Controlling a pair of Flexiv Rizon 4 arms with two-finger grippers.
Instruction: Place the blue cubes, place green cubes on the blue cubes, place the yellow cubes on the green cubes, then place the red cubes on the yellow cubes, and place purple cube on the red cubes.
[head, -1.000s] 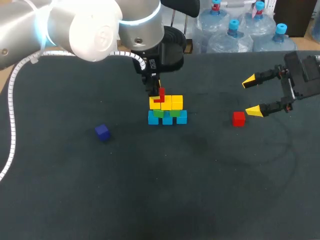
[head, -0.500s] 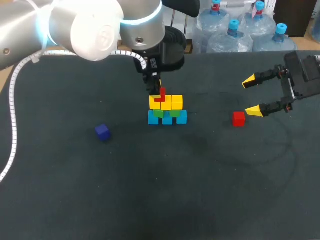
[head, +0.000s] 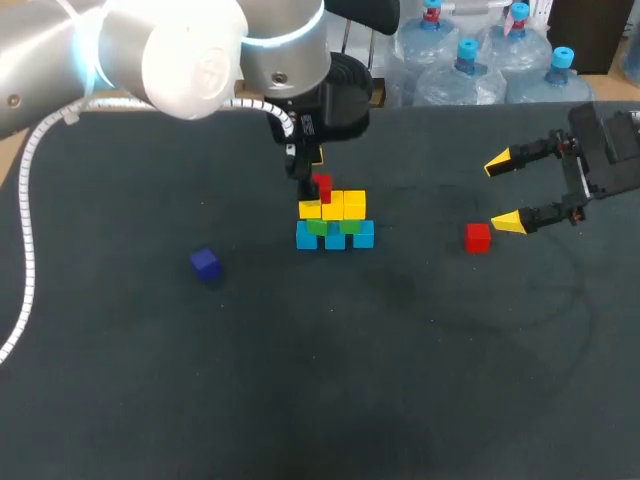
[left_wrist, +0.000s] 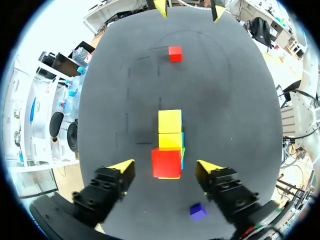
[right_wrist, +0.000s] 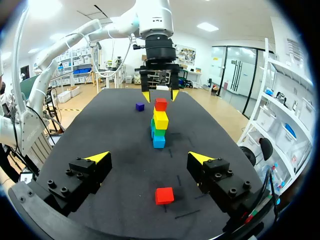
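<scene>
Dark worktop (head: 400, 380) looks the same, but the left tool (left_wrist: 164, 166) has let go. Its fingers are wide apart. The red cube (head: 321, 187) now sits by itself on the yellow cubes (head: 344, 206). The right tool (head: 503, 192) hangs open near the other red cube (head: 477, 237), which probably goes on next.

A stack (head: 333, 220) is set near the middle of the tabletop (head: 400, 380), toward its far side. A top cube (head: 321, 187) is seated on the stack's left end, between the spread fingers of the left end effector (left_wrist: 165, 166). A loose cube (head: 478, 237) is placed right of the stack, just beside the right end effector (head: 504, 192). A third cube (head: 205, 264) is found left of the stack, nearer the front.
</scene>
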